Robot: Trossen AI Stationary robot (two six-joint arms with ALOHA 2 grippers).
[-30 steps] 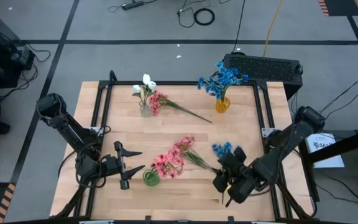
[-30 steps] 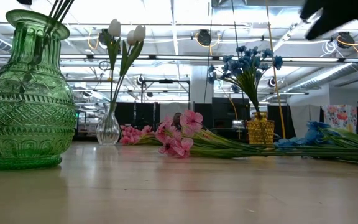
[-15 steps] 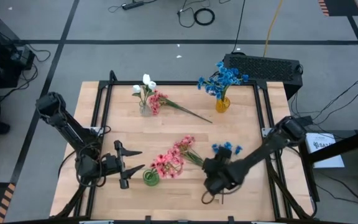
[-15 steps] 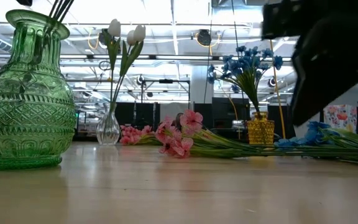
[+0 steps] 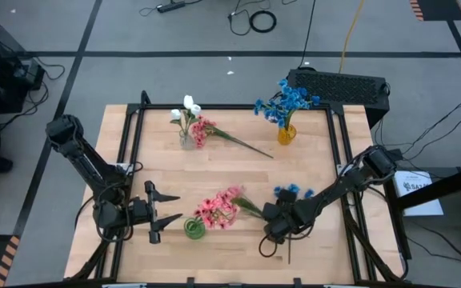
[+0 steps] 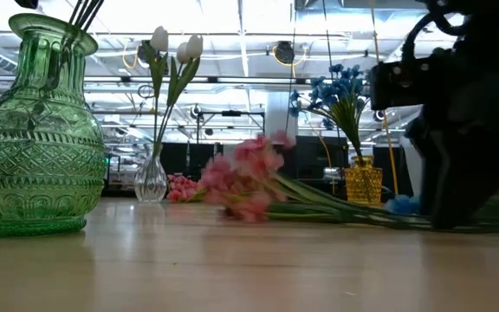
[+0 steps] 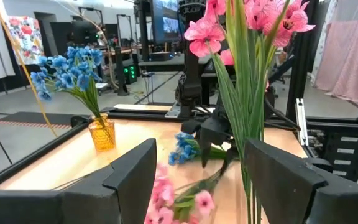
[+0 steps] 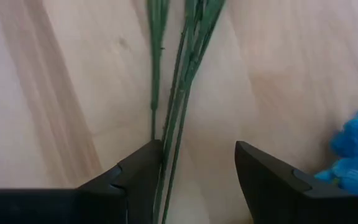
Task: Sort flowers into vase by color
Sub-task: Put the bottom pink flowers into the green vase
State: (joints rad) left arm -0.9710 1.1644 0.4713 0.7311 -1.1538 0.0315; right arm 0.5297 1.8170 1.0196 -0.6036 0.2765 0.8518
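We judge the step in hand to be picking up loose pink-blossomed sprigs with thin green stems (image 5: 218, 210), lying by the bench's (image 5: 230, 172) near edge beside the green patterned glass vase (image 5: 194, 230). The right gripper (image 8: 194, 168) is down over their stems (image 8: 179, 93), fingers spread, nothing clamped. Next it should close on the stems alone, leaving the blue sprig (image 5: 288, 192) just beside. The left gripper (image 5: 160, 216) waits open near the green vase. How many stems lie between the fingers is hard to make out; in the low view the blossoms blur.
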